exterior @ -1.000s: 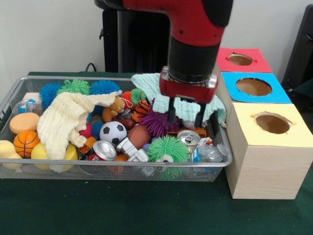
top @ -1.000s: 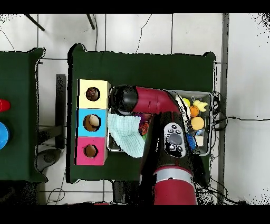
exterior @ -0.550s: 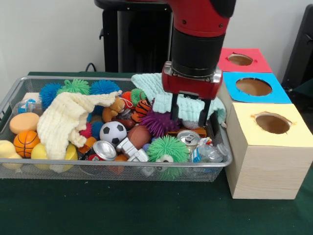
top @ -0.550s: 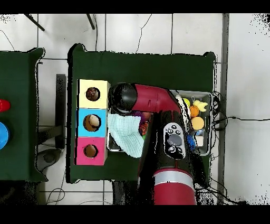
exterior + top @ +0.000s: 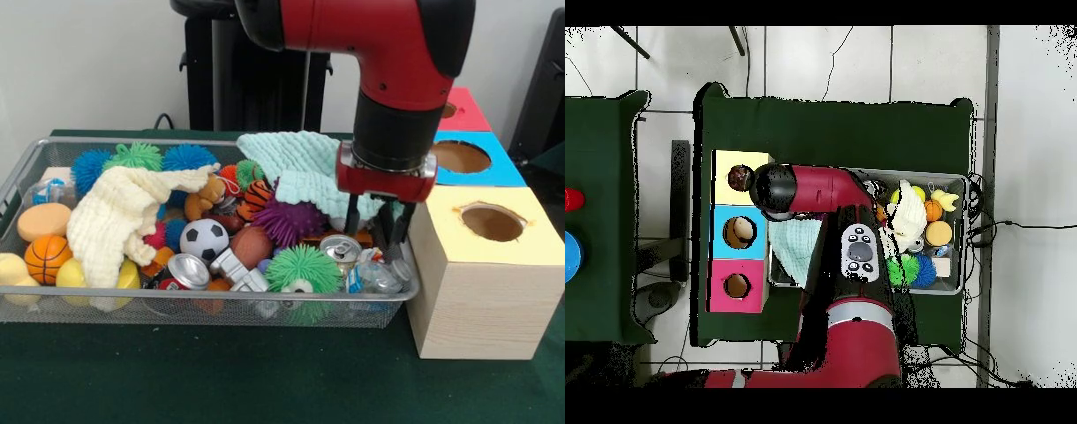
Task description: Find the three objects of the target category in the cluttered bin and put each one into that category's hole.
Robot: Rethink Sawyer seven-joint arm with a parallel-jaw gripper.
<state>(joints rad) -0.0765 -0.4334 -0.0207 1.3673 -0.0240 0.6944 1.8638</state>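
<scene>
My gripper [image 5: 380, 231] hangs over the right end of the wire bin [image 5: 53, 305], close to the yellow-topped box [image 5: 490, 265]. Its fingers [image 5: 351, 216] are spread apart and hold nothing. Directly below lie a soda can [image 5: 340, 250] and a crumpled plastic bottle [image 5: 378, 276]. A mint cloth [image 5: 305, 172] sits just behind my fingers. A second can [image 5: 187, 270] lies nearer the bin's middle, beside the soccer ball [image 5: 204, 238].

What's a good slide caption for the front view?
Sawyer gripper hovers, jaws open, over the cluttered wire bin beside the yellow box.
</scene>
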